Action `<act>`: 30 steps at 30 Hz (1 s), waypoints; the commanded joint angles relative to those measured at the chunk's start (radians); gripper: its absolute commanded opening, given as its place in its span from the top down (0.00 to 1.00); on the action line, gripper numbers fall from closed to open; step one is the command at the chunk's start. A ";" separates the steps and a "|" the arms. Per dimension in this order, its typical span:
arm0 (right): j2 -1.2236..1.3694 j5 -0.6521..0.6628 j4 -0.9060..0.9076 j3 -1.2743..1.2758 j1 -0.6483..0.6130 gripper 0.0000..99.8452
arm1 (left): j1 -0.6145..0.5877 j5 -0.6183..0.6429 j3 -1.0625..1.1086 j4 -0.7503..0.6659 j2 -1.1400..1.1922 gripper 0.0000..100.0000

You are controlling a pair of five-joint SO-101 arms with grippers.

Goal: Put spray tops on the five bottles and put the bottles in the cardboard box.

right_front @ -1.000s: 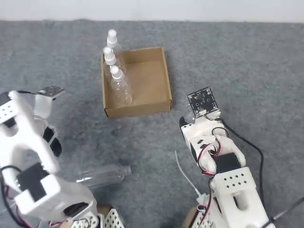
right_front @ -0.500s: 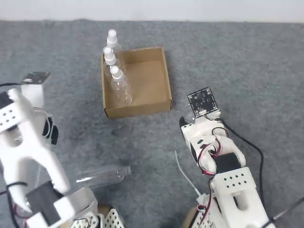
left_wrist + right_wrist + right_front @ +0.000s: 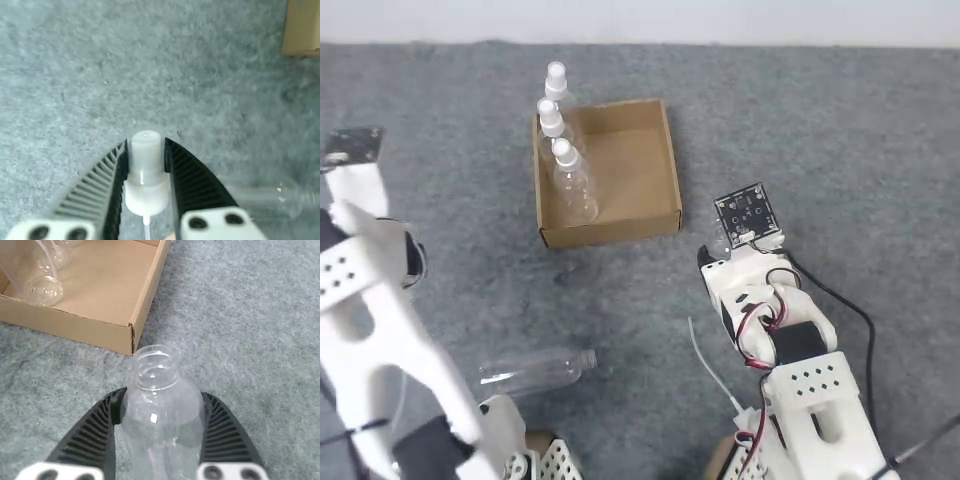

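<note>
In the left wrist view my left gripper is shut on a white spray top, held above the grey carpet. A clear bottle without a top lies on its side beyond it, also visible from above. My right gripper is shut on a clear open-necked bottle, held upright just in front of the cardboard box. The box holds three bottles with spray tops along one wall. The left arm rises at the left edge; the right arm is at lower right.
Grey carpet covers the whole table. A thin white tube lies on the carpet beside the right arm. Open carpet stretches to the right of the box and between the box and the arms.
The left arm has swung up and away toward the far left edge, its wrist camera board moving farther back. The right arm, box and lying bottle have kept still.
</note>
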 commanded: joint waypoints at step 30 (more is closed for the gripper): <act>-0.036 0.014 -0.090 0.018 0.010 0.93 | 0.095 0.480 0.394 -0.453 -0.651 0.99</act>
